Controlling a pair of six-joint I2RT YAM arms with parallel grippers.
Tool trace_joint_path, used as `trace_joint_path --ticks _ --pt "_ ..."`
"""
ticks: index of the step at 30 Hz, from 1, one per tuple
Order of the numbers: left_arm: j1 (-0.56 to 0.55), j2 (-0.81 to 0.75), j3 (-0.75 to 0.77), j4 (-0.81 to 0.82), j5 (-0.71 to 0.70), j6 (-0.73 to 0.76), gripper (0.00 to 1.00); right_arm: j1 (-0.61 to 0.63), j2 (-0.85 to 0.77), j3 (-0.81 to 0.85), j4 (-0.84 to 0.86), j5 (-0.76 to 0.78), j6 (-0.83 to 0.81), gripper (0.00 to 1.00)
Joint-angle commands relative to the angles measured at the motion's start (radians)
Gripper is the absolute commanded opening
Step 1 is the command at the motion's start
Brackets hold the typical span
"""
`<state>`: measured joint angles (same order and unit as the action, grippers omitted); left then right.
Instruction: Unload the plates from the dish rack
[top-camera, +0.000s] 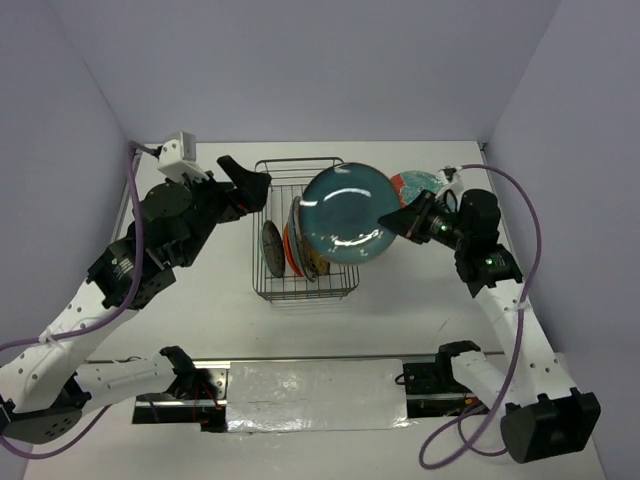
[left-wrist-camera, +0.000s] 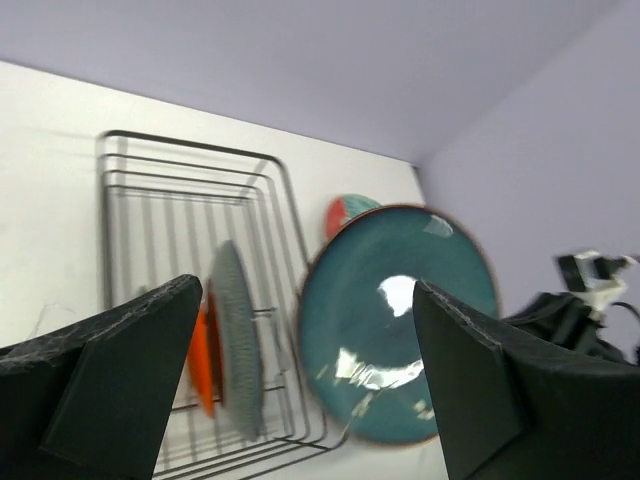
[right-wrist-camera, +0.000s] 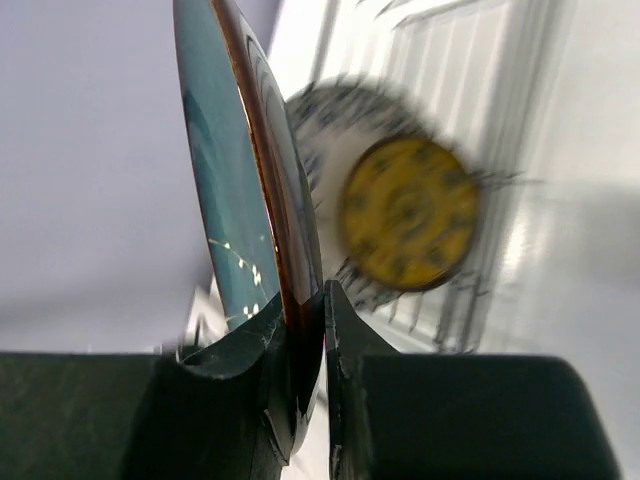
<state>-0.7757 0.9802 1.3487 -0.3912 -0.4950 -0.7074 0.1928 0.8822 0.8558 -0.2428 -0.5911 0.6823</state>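
My right gripper (top-camera: 400, 221) is shut on the rim of a large teal plate (top-camera: 348, 214) and holds it upright in the air over the right side of the dark wire dish rack (top-camera: 290, 181). The wrist view shows the plate's brown rim (right-wrist-camera: 262, 170) pinched between my fingers (right-wrist-camera: 300, 330). In the rack stand a white plate with dark pattern (top-camera: 271, 248), a red-orange plate (top-camera: 292, 245) and a yellowish plate (right-wrist-camera: 408, 213). My left gripper (top-camera: 252, 181) is open and empty by the rack's far left corner. The teal plate (left-wrist-camera: 398, 320) shows between its fingers.
A small teal plate with a red rim (top-camera: 418, 185) lies on the table right of the rack, behind the held plate. Purple walls enclose the table on three sides. A white strip (top-camera: 315, 395) runs along the near edge between the arm bases.
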Motion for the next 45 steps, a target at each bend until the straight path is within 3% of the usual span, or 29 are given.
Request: trace_joint_path --ticks 1,5,8,12,16,22,30,32,33,35,38,41,43,44,45 --pt "0.000 -0.023 0.046 -0.133 -0.178 0.009 1.00 -0.165 0.009 0.071 0.148 -0.008 0.136 0.00" --pt "0.000 -0.119 -0.045 -0.138 -0.188 0.107 1.00 -0.416 0.101 0.017 0.243 -0.085 0.253 0.00" --pt "0.000 -0.170 -0.140 -0.129 -0.146 0.192 0.99 -0.502 0.216 -0.021 0.350 -0.027 0.310 0.00" --pt "0.000 -0.196 -0.259 -0.144 -0.083 0.273 1.00 -0.542 0.409 -0.017 0.496 0.028 0.370 0.00" --pt "0.000 -0.207 -0.307 -0.170 -0.099 0.275 1.00 -0.556 0.596 0.061 0.514 0.069 0.336 0.00" --pt "0.000 -0.210 -0.322 -0.178 -0.071 0.278 0.99 -0.566 0.845 0.135 0.602 -0.005 0.342 0.01" --pt "0.000 -0.212 -0.336 -0.181 -0.042 0.275 1.00 -0.567 0.933 0.184 0.577 -0.003 0.255 0.05" --pt "0.000 -0.212 -0.336 -0.181 -0.036 0.273 0.99 -0.567 0.951 0.190 0.551 -0.003 0.241 0.13" --pt "0.000 -0.212 -0.338 -0.181 -0.036 0.273 1.00 -0.566 0.957 0.190 0.547 -0.007 0.241 0.23" --pt "0.000 -0.207 -0.336 -0.186 -0.040 0.270 1.00 -0.566 0.974 0.195 0.521 -0.010 0.237 0.34" --pt "0.000 -0.202 -0.336 -0.192 -0.051 0.269 1.00 -0.564 0.972 0.186 0.501 -0.010 0.221 0.41" --pt "0.000 -0.198 -0.336 -0.192 -0.050 0.267 0.99 -0.553 0.945 0.204 0.377 0.017 0.159 0.58" --pt "0.000 -0.195 -0.335 -0.195 -0.059 0.267 0.99 -0.533 0.914 0.244 0.209 0.118 0.070 0.73" --pt "0.000 -0.190 -0.336 -0.199 -0.062 0.266 1.00 -0.505 0.879 0.274 0.101 0.222 0.039 0.87" --pt "0.000 -0.186 -0.333 -0.202 -0.068 0.264 1.00 -0.488 0.865 0.293 0.100 0.278 0.013 0.94"
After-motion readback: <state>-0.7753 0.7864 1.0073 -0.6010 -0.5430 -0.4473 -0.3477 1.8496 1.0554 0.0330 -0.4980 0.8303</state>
